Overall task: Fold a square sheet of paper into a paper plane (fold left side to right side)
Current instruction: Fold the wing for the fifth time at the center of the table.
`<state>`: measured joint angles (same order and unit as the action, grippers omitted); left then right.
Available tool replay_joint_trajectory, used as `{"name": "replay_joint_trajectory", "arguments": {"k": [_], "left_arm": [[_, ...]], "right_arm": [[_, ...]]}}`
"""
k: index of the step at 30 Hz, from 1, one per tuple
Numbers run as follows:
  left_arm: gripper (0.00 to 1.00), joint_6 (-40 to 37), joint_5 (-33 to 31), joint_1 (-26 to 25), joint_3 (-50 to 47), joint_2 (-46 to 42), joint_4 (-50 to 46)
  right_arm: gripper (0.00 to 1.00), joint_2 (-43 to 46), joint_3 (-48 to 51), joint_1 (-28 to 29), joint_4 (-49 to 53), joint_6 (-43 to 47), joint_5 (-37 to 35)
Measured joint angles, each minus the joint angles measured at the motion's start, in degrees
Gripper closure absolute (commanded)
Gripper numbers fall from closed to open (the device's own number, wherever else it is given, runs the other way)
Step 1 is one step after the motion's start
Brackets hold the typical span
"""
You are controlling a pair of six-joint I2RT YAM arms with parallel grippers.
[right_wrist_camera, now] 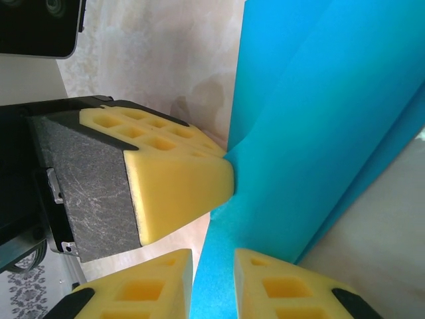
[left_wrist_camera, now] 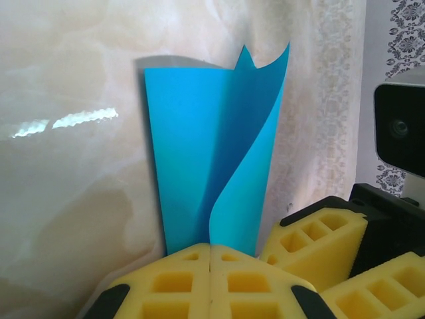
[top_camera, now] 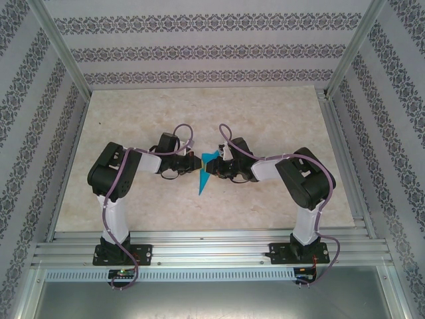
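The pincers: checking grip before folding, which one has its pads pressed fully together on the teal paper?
The left pincer: its yellow pads meet, the teal paper pinched between them. On the right pincer the pads stand apart, paper in the gap.

Pale marbled worktop [top_camera: 119, 126], a streak of glare [left_wrist_camera: 66, 121] on it; walls [top_camera: 199, 50] in striped patterned paper on three sides; aluminium posts [top_camera: 63, 50] at the corners; aluminium rails [top_camera: 212, 240] along the near edge.

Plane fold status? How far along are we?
Done: the sheet of paper is already folded to a tapered, layered shape. In hand: left claw shut on its middle, right claw straddling it, jaws apart; one flap curls loose. Left: crease flat, form wings; no dart yet.
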<state>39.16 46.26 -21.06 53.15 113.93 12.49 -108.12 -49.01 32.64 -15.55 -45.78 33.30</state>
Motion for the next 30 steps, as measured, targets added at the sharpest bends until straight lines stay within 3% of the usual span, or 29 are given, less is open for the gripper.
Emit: {"name": "replay_joint_trajectory", "arguments": {"k": [30], "left_arm": [[1.00, -1.2, 0.0, 0.0, 0.8, 0.3, -1.5]], "right_arm": [[0.78, 0.0, 0.0, 2.8, -0.3, -0.8, -0.4]]}}
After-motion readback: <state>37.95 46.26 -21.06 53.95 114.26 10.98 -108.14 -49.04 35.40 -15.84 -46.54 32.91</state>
